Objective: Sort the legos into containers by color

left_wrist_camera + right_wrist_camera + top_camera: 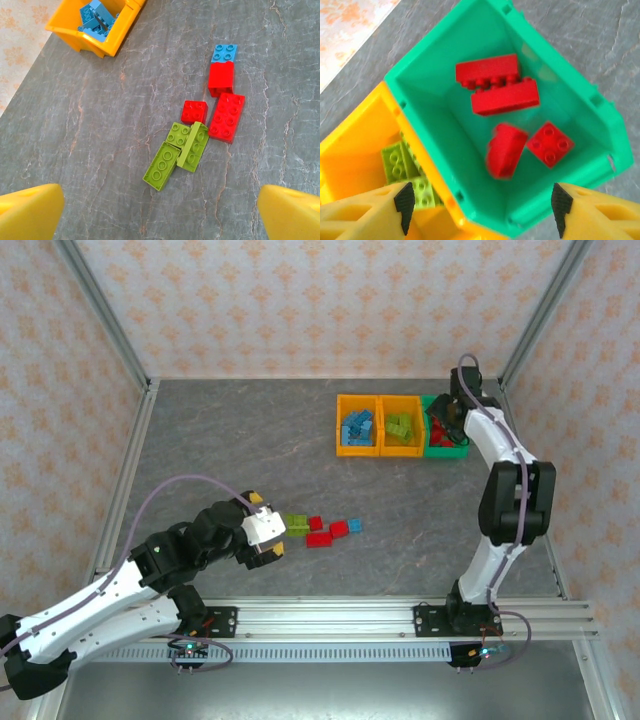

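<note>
Well, the sorting looks mostly done, but not all done. The right pincer (480, 220) hangs over the green bin (427, 100), and its jaws stand wide apart with nothing between them. Right under it, inside that bin, lie four red legos (505, 95). One of them looks blurry, so I cannot tell how it is lying. Just beside this pincer is the middle orange bin (355, 145) with lime green legos (395, 160) in it. The far orange bin (357, 451), the one furthest from the right pincer, has a heap of blue legos (357, 426) inside.

The left pincer (160, 215) is well above the worktop (90, 150). It is wide open too and holds nothing. Just in front of it sits a little bunch of loose legos (320, 538). What look like three lime green bricks (177, 150) are nearest to it, touching each other. Three red bricks (226, 116) come a bit further out. One small blue brick (224, 52) is furthest of all, touching a red one. All of these are well apart from the bins.

So I think most bricks are in their colour homes. What is left is this small bunch, and each brick needs to go to the bin with its own colour. The green ones look easiest for the left pincer to reach first
</note>
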Robot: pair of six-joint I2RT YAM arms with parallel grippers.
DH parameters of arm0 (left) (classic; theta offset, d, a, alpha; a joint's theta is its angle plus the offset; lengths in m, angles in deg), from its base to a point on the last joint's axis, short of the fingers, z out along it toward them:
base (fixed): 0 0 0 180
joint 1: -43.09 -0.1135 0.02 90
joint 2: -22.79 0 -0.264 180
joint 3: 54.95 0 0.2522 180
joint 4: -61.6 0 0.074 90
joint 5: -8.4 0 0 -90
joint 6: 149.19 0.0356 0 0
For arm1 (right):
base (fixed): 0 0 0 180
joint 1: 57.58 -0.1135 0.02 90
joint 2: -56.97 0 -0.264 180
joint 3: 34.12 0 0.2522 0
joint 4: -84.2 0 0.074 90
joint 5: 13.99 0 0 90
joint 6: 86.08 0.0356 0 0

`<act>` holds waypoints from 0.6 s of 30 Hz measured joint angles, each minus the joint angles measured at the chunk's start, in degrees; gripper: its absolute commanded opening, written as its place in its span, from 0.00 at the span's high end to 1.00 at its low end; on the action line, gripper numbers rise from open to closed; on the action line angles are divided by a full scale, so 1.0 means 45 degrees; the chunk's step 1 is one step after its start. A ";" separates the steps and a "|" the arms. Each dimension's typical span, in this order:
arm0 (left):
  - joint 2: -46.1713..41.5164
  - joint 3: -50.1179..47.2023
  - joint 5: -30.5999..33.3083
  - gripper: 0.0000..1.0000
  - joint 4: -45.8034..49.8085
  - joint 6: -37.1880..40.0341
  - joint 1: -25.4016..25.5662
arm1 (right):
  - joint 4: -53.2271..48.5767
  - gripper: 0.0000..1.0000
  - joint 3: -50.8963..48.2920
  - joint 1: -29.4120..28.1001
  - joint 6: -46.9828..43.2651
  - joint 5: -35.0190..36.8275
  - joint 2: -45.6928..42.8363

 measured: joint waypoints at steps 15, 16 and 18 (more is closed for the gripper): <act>0.0189 0.0000 -0.0257 0.00 -0.0024 0.0000 0.0000 | -0.1739 0.24 -0.6858 -0.7412 0.0835 -0.1137 -0.7577; 0.0219 0.0000 -0.0277 0.00 -0.0019 0.0000 0.0000 | -0.1729 0.23 -0.7193 -0.7985 0.1258 -0.1103 -0.7456; 0.0257 0.0000 -0.0282 0.00 -0.0019 0.0000 0.0000 | -0.1656 0.22 -0.7689 -0.8816 0.2254 -0.1122 -0.7140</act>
